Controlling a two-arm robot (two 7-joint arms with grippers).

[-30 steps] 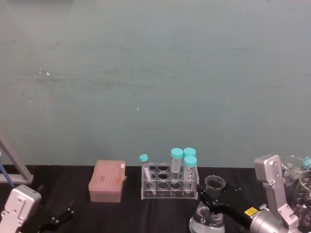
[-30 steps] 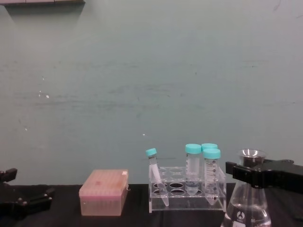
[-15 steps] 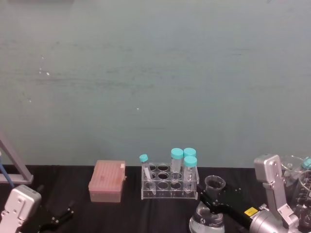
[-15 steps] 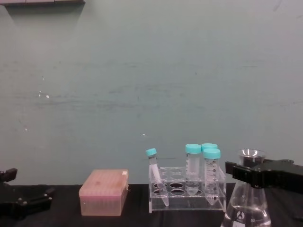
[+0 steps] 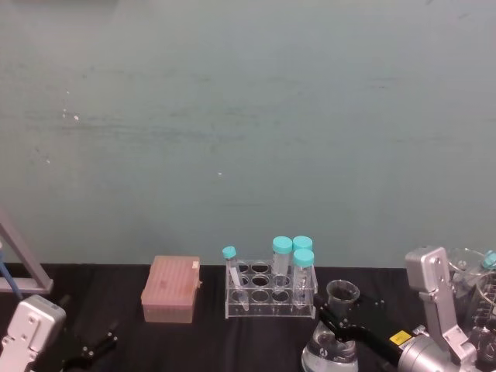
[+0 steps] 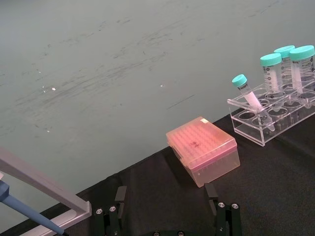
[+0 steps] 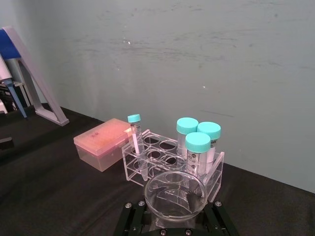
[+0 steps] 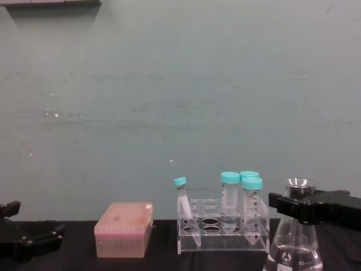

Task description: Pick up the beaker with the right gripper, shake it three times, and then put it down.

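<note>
Grip on the neck looks made: the right gripper has its two flat black fingers closed on the beaker just under the flared rim, at the right near edge of the desk. The chest view cuts off the flask's base, so whether it is clear of the desk cannot be told. As a judgement, the pick-up is the step in hand, and the three shakes and the set-down are yet to come. The next move calls for a straight lift that carries the wide base above the tube rack just beside it on the left, before any swing.

Farther left sits the pink tip box, and the left gripper rests low near the left edge, its jaws standing well apart with nothing between them.

From the side, the chest view gives the fingers' height on the neck. The right wrist view looks down into the beaker's open mouth, with the rack close behind it. The head view shows a white label on the flask's shoulder.
</note>
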